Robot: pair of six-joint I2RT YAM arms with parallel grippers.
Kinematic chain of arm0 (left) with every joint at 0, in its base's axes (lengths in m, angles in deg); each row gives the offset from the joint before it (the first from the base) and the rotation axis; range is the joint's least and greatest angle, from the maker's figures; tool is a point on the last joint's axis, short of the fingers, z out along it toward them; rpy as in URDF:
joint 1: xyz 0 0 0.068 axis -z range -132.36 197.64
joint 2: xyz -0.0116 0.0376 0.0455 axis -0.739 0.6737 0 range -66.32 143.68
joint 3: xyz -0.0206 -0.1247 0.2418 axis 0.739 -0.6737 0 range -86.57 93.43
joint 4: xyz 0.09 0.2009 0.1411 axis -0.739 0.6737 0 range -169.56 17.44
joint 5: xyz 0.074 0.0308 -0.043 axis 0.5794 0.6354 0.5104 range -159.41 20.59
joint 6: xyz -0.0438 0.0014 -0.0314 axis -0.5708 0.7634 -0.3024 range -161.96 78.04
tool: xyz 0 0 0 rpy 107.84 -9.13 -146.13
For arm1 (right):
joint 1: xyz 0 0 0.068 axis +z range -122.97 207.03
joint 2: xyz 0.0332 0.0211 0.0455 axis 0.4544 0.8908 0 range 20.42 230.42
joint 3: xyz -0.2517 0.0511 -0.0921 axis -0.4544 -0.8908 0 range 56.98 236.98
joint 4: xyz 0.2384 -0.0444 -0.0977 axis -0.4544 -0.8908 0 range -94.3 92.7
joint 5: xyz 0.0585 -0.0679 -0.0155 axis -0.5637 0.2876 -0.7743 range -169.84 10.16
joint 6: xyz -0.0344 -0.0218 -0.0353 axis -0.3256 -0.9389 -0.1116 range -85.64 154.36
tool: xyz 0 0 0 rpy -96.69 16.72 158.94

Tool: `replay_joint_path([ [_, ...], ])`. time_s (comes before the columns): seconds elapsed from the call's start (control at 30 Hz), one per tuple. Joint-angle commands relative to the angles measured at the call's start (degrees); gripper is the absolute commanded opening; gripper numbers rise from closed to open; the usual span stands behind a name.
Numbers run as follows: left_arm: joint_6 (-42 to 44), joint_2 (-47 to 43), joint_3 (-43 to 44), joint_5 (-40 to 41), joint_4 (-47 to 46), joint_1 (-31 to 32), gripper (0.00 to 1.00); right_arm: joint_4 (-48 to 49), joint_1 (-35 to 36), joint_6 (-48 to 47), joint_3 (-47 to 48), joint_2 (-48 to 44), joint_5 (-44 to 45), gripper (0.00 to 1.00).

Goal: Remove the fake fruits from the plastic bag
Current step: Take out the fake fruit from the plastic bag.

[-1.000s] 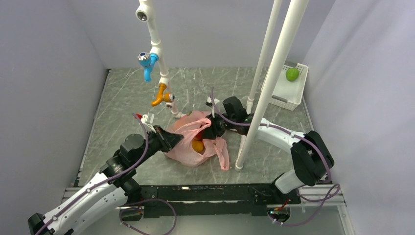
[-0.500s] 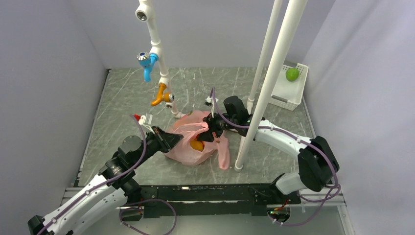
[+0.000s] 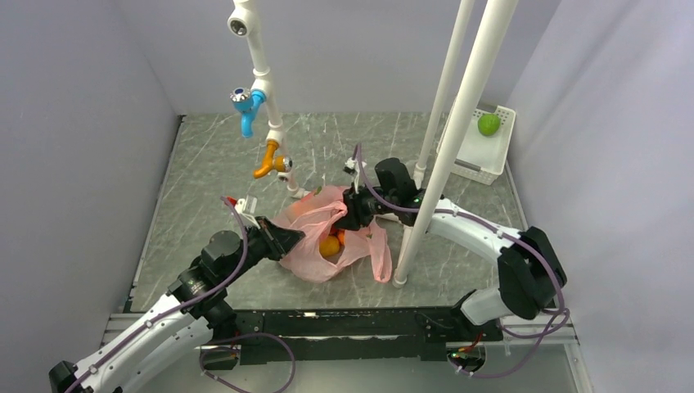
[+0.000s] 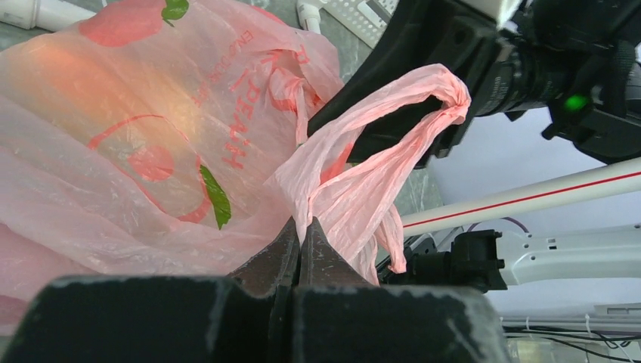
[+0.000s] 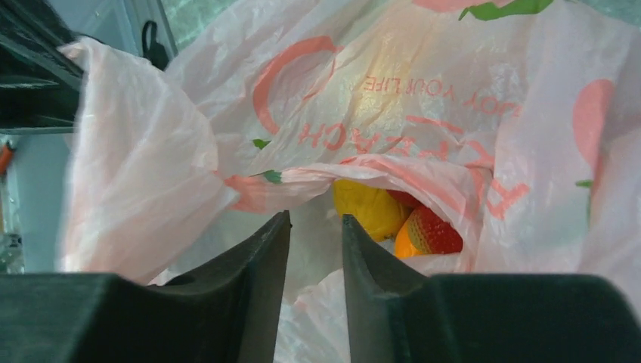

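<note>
The pink plastic bag (image 3: 309,260) lies mid-table, its mouth facing the right arm. My left gripper (image 3: 298,238) is shut on a fold of the bag's near edge (image 4: 332,197), just below one loop handle (image 4: 401,94). At the bag's mouth, my right gripper (image 3: 349,221) is open, its jaws a narrow gap apart with nothing held between them (image 5: 316,221). Fake fruits lie inside the bag (image 5: 453,98): a yellow one (image 5: 369,206), a red one (image 5: 437,233) and an orange one (image 5: 403,246). From above, the orange fruit (image 3: 330,246) shows through the opening.
Two white poles (image 3: 434,164) rise just right of the bag, close to the right forearm. A white pipe with a blue tap (image 3: 245,106) and an orange tap (image 3: 267,162) hangs behind the bag. A white slotted basket (image 3: 479,155) at back right holds a green fruit (image 3: 488,124).
My left gripper has drawn the bag's edge slightly toward the near side. The bag has spread, its loose handle has shifted right, and the fruits show more. The right gripper stays at the mouth.
</note>
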Motion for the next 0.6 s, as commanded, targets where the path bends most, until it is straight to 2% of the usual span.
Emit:
replay_joint_path([
  [0.0,-1.6,0.1,-0.8,0.6,-4.7,-0.1,0.0,2.7,1.5,-0.8,3.0,5.0,-1.5,0.28],
  [0.07,-1.8,0.1,-0.5,0.9,-4.5,-0.1,0.0,3.1,1.5,-1.3,2.7,6.2,-0.5,0.2],
  [0.17,-1.2,-0.8,0.3,1.9,-2.2,-0.2,0.0,4.1,1.5,-2.2,1.0,6.4,2.4,0.19],
  [0.2,-1.1,-1.3,0.3,2.3,-1.6,-0.1,0.0,4.5,1.5,-2.2,0.2,6.4,4.0,0.21],
  [0.27,-1.1,-2.0,-0.1,2.8,-0.8,-0.2,0.0,4.6,1.5,-1.7,-1.1,6.8,11.3,0.32],
  [0.4,-1.7,-1.9,-1.7,2.5,-1.6,-0.1,0.0,2.0,1.4,-1.2,-4.8,5.7,24.7,0.36],
  [0.57,-2.5,-1.5,-4.3,1.8,-2.9,-0.1,0.0,0.9,1.4,-1.5,-11.3,-1.4,29.5,0.48],
])
